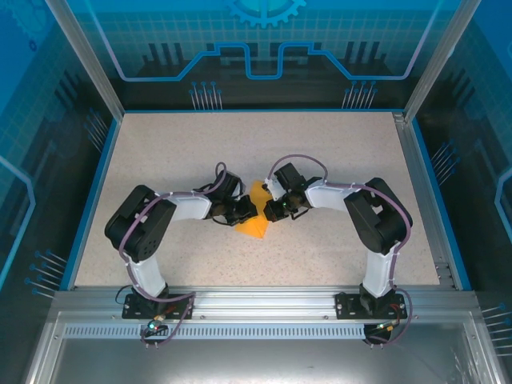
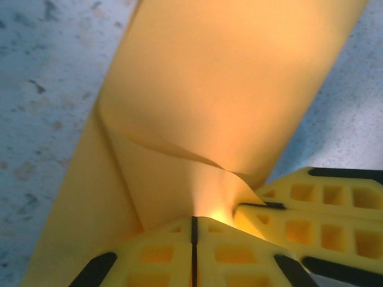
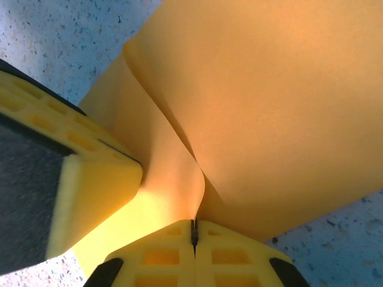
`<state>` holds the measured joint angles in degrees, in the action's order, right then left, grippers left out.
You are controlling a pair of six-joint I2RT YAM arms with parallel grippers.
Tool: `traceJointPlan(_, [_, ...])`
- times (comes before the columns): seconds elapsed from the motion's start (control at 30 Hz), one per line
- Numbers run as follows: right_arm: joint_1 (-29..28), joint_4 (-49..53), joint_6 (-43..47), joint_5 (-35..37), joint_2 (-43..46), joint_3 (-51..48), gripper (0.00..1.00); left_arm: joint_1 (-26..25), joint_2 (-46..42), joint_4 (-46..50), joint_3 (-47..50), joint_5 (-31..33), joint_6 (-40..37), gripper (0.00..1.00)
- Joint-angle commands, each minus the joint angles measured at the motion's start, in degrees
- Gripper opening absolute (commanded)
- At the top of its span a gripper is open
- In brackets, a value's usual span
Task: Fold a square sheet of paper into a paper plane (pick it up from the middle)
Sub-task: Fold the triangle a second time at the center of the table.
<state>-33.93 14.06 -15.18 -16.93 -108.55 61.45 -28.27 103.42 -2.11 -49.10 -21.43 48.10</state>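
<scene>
Left claw (image 2: 193,222): closed tight on a pinched-up ridge of the paper (image 2: 227,78), which is gripped right at the fingertips.
Right claw (image 3: 194,230): clamped on the same ridge, tip to tip with the left claw and just beside it.
Paper: held by both claws near its middle and fanned out ahead of the fingertips. A curved crease is seen just beyond each pinch.
Tear risk: the thin paper could be ripped if the claws are drawn apart, because the two grips sit so close together.
Slip risk: only a shallow bite is taken, so the ridge could be lost if either claw is twisted.
Knock risk: the fingers could be bumped together by any inward move.
Table (image 1: 336,152): bare surface is left open ahead of the claws and to both outer sides.
Blue rim (image 1: 256,110): set well apart from both claws, so outward moves are not hemmed in.
</scene>
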Motion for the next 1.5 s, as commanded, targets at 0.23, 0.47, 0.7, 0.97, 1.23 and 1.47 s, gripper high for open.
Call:
traceJointPlan(0.23, [0.66, 1.66, -1.21, 2.54, -2.26, -1.05, 0.06, 0.36, 0.77, 1.8, 3.32, 3.41, -0.34, 0.08])
traceJointPlan(0.47, [2.11, 2.92, -4.76, 4.12, 3.06, -0.33, 0.19, 0.25, 1.18, 0.71, 3.74, 2.8, -0.48, 0.08])
traceJointPlan(0.7, [3.58, -0.66, -9.63, -2.64, 11.85, -5.74, 0.32, 0.11, 0.88, 0.61, 3.8, 2.62, -0.57, 0.08])
traceJointPlan(0.97, [-2.11, -8.56, -19.76, -9.27, 12.27, -9.42, 0.03, 0.14, 0.73, 0.51, 3.85, 2.45, -0.81, 0.08])
traceJointPlan(1.23, [-6.3, -9.6, -22.38, -8.93, 6.37, -7.38, 0.01, 0.1, 0.82, 0.89, 3.31, 2.18, -0.92, 0.08])
traceJointPlan(1.47, [-6.28, -10.14, -22.94, -9.25, 5.07, -6.9, 0.01, 0.12, 0.65, 1.07, 3.36, 2.1, -1.27, 0.08])
